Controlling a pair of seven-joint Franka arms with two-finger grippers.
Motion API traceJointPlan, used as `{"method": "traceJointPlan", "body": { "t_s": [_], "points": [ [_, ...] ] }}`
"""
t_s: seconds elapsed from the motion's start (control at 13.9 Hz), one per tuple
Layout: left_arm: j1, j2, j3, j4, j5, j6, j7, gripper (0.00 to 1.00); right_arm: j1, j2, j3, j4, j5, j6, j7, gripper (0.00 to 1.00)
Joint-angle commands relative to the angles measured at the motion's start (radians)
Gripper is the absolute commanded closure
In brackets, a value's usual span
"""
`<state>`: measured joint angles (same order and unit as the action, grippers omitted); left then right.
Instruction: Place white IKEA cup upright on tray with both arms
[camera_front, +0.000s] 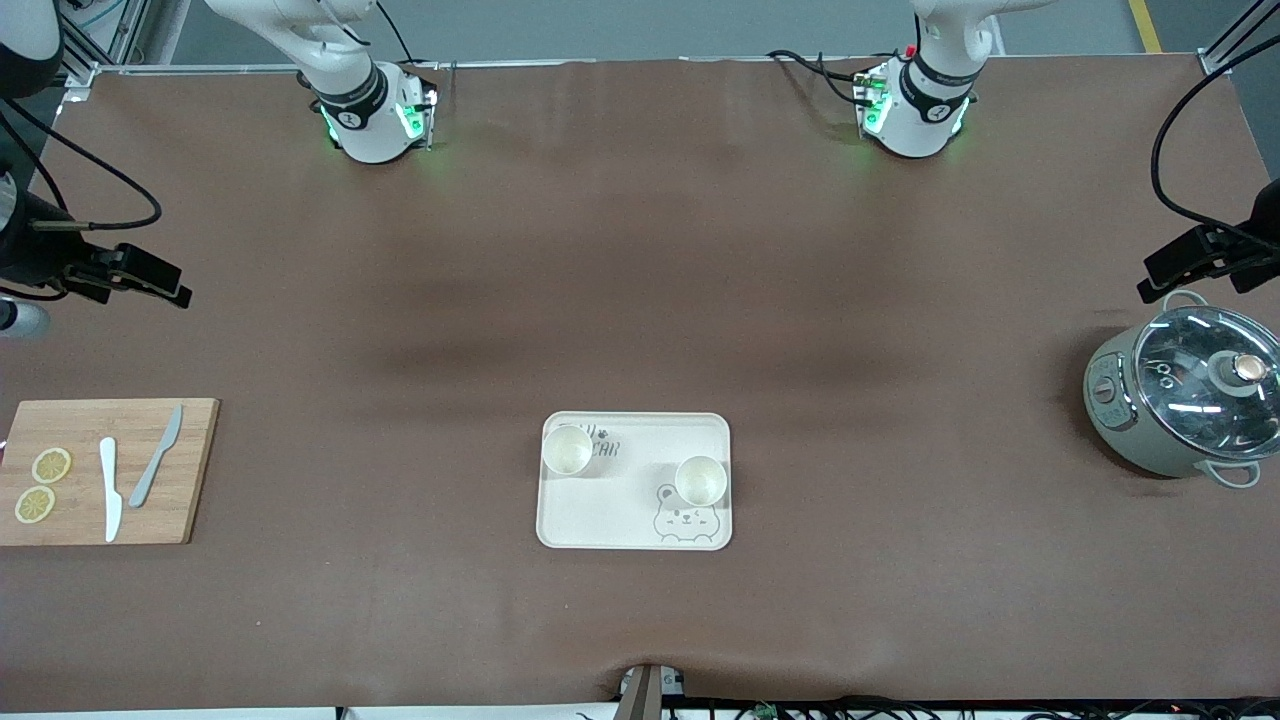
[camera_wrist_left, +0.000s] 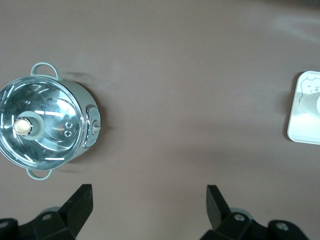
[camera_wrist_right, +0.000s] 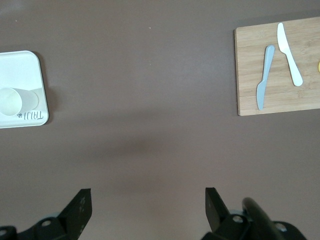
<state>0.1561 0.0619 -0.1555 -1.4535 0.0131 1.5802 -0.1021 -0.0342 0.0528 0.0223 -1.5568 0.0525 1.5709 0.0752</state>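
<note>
The cream-white tray (camera_front: 618, 512) lies on the brown table, nearer the front camera than the middle. Two white cups stand upright on it: one (camera_front: 567, 450) over the lettering at the corner toward the right arm's end, the other (camera_front: 700, 480) above the bear drawing. My left gripper (camera_front: 1185, 262) is open and empty, up over the table beside the pot, away from the tray (camera_wrist_left: 300, 131). My right gripper (camera_front: 150, 278) is open and empty over the table at the right arm's end. The right wrist view shows the tray (camera_wrist_right: 22, 65) and one cup (camera_wrist_right: 12, 101).
A grey-green pot with a glass lid (camera_front: 1190, 392) stands at the left arm's end, also in the left wrist view (camera_wrist_left: 45, 127). A wooden cutting board (camera_front: 75, 520) with two knives and lemon slices lies at the right arm's end, also in the right wrist view (camera_wrist_right: 250, 70).
</note>
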Motion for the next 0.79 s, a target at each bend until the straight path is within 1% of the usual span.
{"method": "traceJointPlan", "body": {
  "t_s": [0.0,0.07,0.14,0.29,0.5,0.72],
  "points": [
    [0.01,-0.002,0.001,0.022,0.004,-0.014,0.002,0.0,-0.003,-0.028,0.002,-0.037,-0.025,0.017,-0.015,0.0],
    [0.01,-0.002,0.002,0.022,0.005,-0.014,0.004,0.0,-0.01,-0.028,-0.001,-0.038,-0.016,0.017,-0.044,0.0],
    [0.01,-0.002,0.004,0.021,0.005,-0.014,0.002,0.0,-0.006,-0.03,-0.001,-0.035,-0.025,0.017,-0.069,0.0],
    [0.01,-0.002,0.002,0.024,0.011,-0.014,0.004,0.0,-0.001,-0.025,0.002,-0.017,-0.051,0.015,-0.071,0.0],
    [0.01,-0.001,-0.001,0.021,0.011,-0.016,0.007,0.0,-0.01,-0.03,-0.001,-0.009,-0.065,0.012,-0.075,0.0],
    [0.01,-0.001,-0.002,0.021,0.011,-0.016,0.009,0.0,-0.003,-0.068,0.001,-0.028,-0.071,0.009,-0.077,0.0]
  ]
}}
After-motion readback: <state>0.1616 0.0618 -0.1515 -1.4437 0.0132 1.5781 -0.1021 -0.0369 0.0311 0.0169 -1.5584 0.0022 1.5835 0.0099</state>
